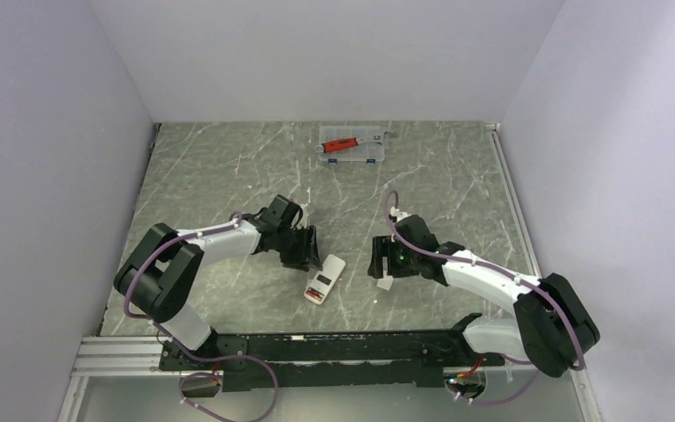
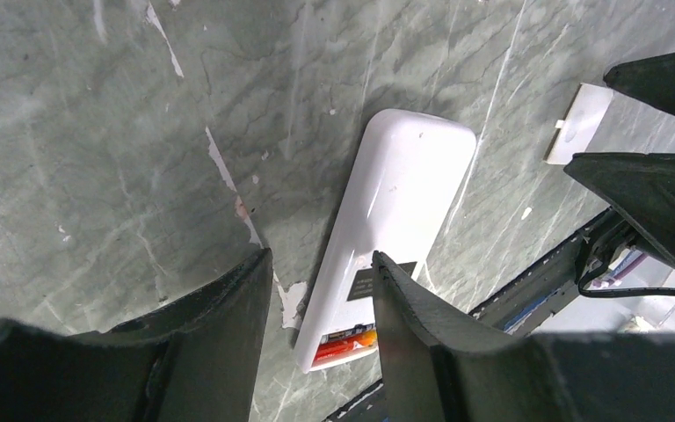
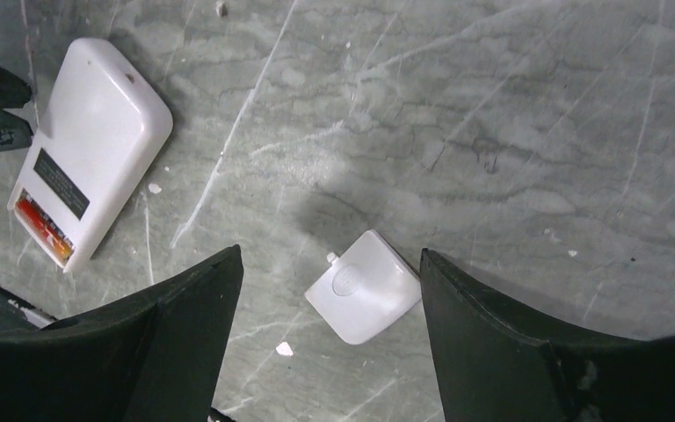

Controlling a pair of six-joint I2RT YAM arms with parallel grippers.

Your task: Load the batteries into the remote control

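White arm links (image 1: 228,239), black joints (image 1: 163,277), purple cables (image 1: 390,211); black wedge-shaped end effector fingers (image 3: 185,334).

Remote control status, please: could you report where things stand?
Left gripper open at the remote control. Right gripper open over white cover piece. Batteries seated inside, cover off. Nothing blocking.

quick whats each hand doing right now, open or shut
left hand: open, holding nothing
right hand: open, empty, over the white square piece
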